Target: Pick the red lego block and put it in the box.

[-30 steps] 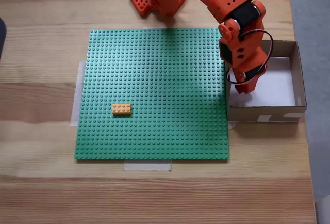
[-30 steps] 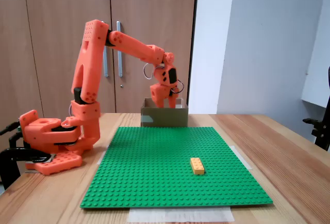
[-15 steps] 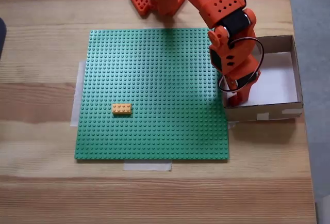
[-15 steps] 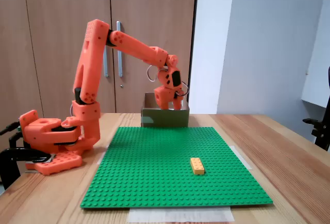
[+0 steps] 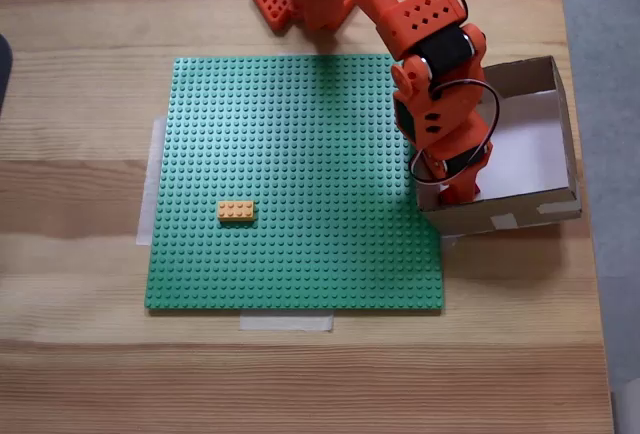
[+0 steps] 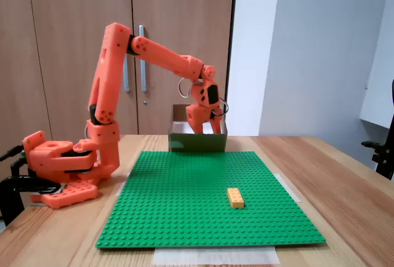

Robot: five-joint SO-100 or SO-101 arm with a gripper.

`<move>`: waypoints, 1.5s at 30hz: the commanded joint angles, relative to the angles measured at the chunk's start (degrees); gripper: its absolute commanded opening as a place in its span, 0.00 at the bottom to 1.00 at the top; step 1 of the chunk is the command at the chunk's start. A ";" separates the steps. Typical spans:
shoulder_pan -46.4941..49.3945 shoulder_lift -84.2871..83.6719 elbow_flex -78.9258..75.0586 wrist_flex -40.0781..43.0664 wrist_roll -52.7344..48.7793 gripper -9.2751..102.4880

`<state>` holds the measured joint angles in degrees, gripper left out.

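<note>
The red lego block is hidden in both fixed views. The brown cardboard box (image 5: pixel 500 219) stands at the right edge of the green plate, skewed and tilted. Its white floor (image 5: pixel 525 144) shows no brick. From the front the box (image 6: pixel 197 142) sits behind the plate with its top rim leaning. My orange gripper (image 5: pixel 458 190) reaches down inside the box's near left corner, against the wall beside the plate. Seen from the front, the gripper (image 6: pixel 207 129) dips behind the box rim. The arm's own bulk covers the fingertips, so how the jaws stand is unclear.
A yellow-orange brick (image 5: pixel 236 212) lies on the green studded baseplate (image 5: pixel 300 124), left of centre; from the front this brick (image 6: pixel 235 197) is near the plate's front. The arm's base (image 6: pixel 58 168) sits at the table's back edge. Wooden cabinet doors stand behind.
The gripper has moved from the box's middle toward the wall beside the plate. The box has swung and tilted with it, its near left corner now over the plate's edge.
</note>
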<state>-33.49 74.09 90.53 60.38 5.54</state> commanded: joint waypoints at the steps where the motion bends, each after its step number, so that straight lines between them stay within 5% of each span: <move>1: 1.23 1.14 -1.05 0.35 0.44 0.24; 10: 4.13 1.14 -0.88 -1.93 0.18 0.24; 45: -8.26 15.29 -10.63 -3.16 2.46 0.23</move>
<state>-41.04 82.88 82.09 56.78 8.70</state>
